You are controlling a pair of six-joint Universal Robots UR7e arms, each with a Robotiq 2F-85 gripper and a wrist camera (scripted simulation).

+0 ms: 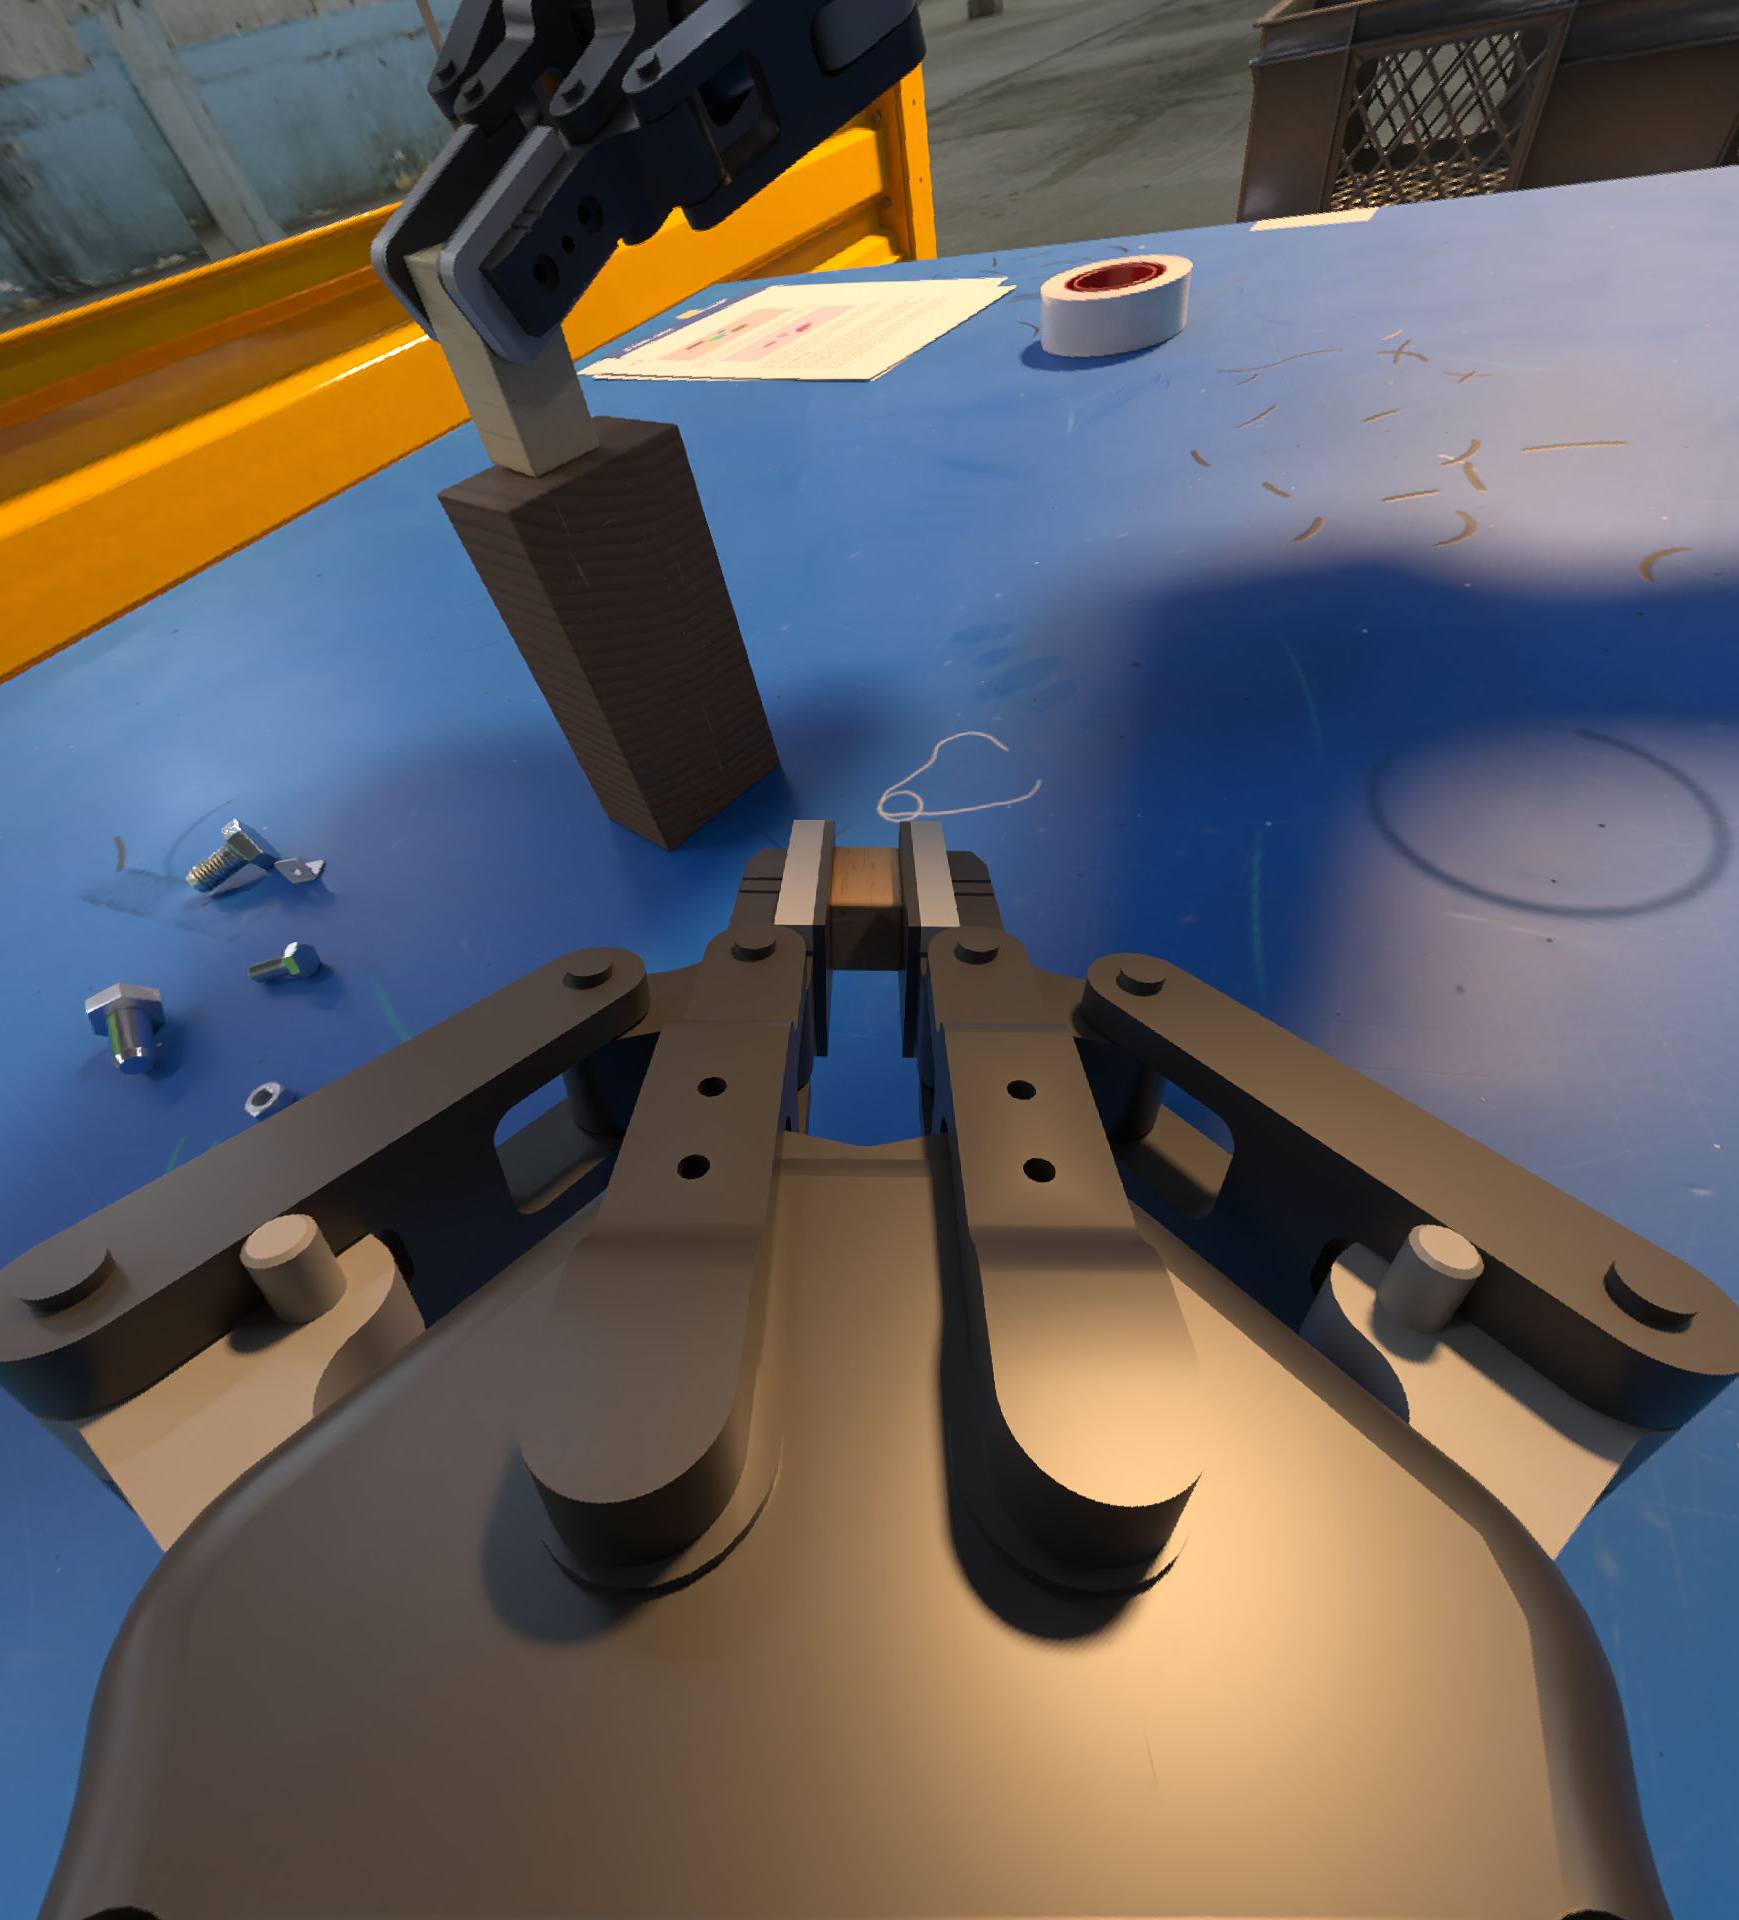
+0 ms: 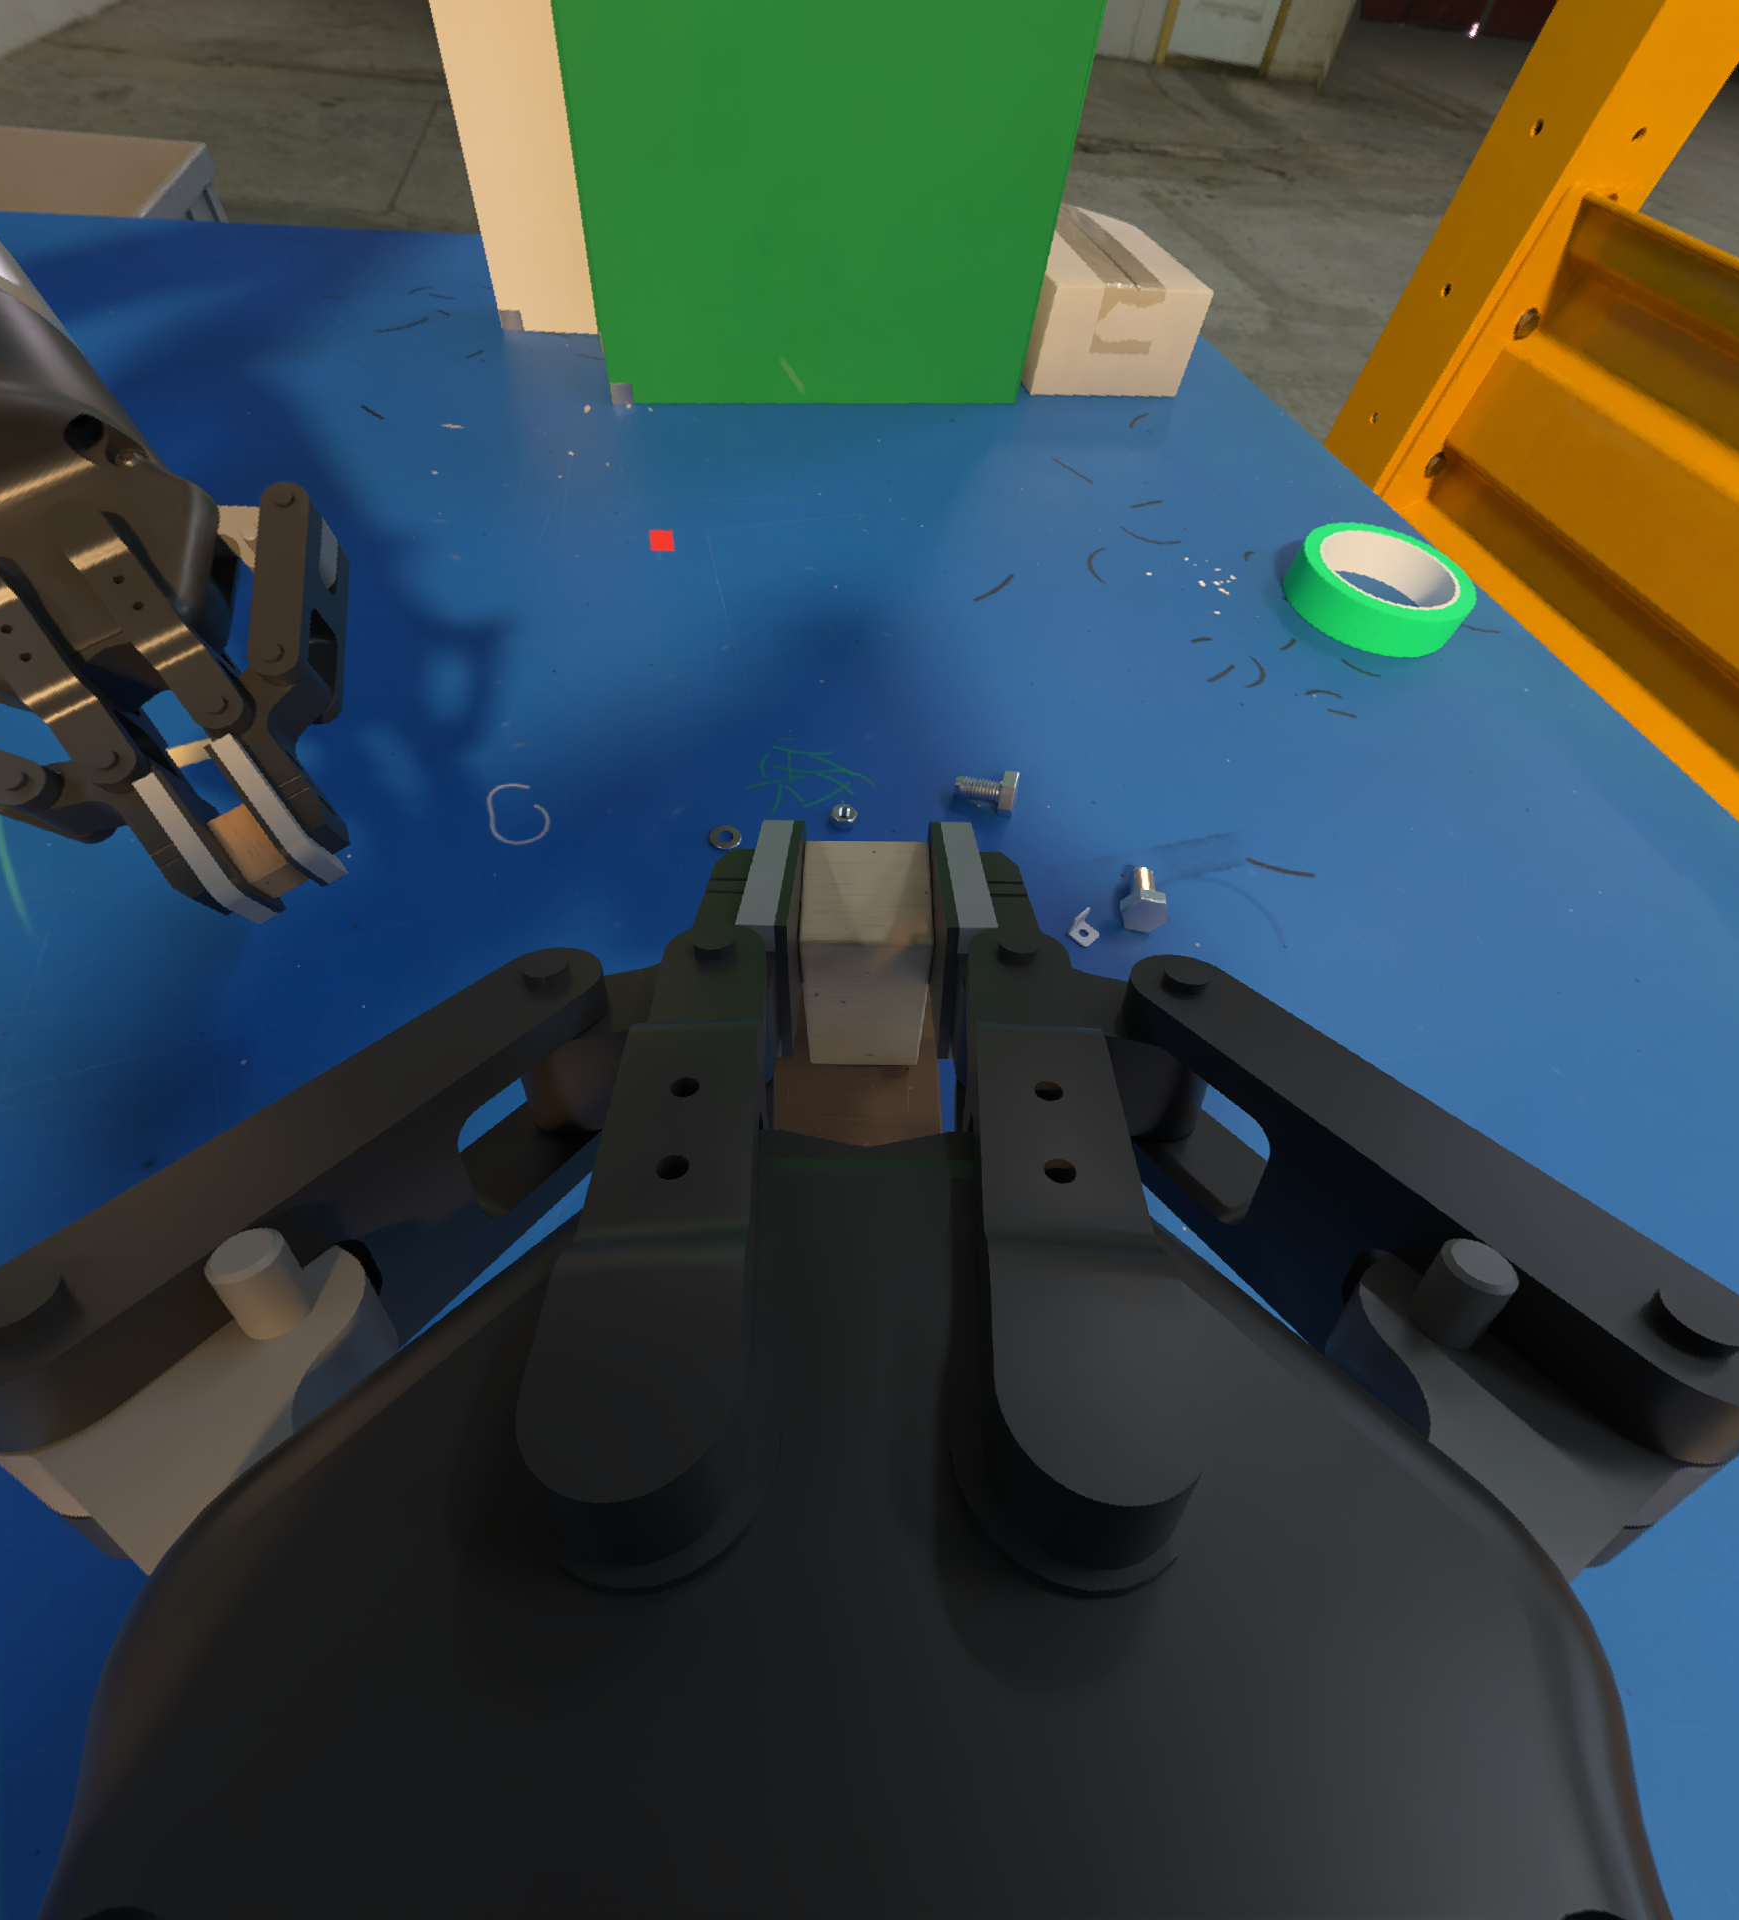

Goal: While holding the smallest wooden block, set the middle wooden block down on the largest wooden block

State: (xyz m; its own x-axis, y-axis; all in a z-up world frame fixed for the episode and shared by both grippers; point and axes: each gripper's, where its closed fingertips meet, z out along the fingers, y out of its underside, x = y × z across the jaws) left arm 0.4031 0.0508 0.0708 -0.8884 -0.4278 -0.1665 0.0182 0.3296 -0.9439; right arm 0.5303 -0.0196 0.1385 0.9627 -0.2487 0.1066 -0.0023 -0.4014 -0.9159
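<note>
My left gripper (image 1: 863, 871) is shut on the smallest wooden block (image 1: 863, 894), a small brown cube, held just above the blue table; the block also shows in the right wrist view (image 2: 252, 852). The largest wooden block (image 1: 616, 634), dark brown and tall, stands upright on the table. My right gripper (image 2: 865, 878) is shut on the middle wooden block (image 2: 863, 956), pale cream. In the left wrist view that pale block (image 1: 522, 400) rests with its lower end on the dark block's top, still clamped. The dark block's top shows just beneath it in the right wrist view (image 2: 860, 1107).
Bolts (image 1: 226, 857) and a nut lie left of the dark block. A white tape roll (image 1: 1114, 301) and papers (image 1: 803, 330) sit far back. A green tape roll (image 2: 1379, 587), green panel (image 2: 823, 197), cardboard box (image 2: 1114, 307) and yellow rail (image 2: 1623, 436) border the table.
</note>
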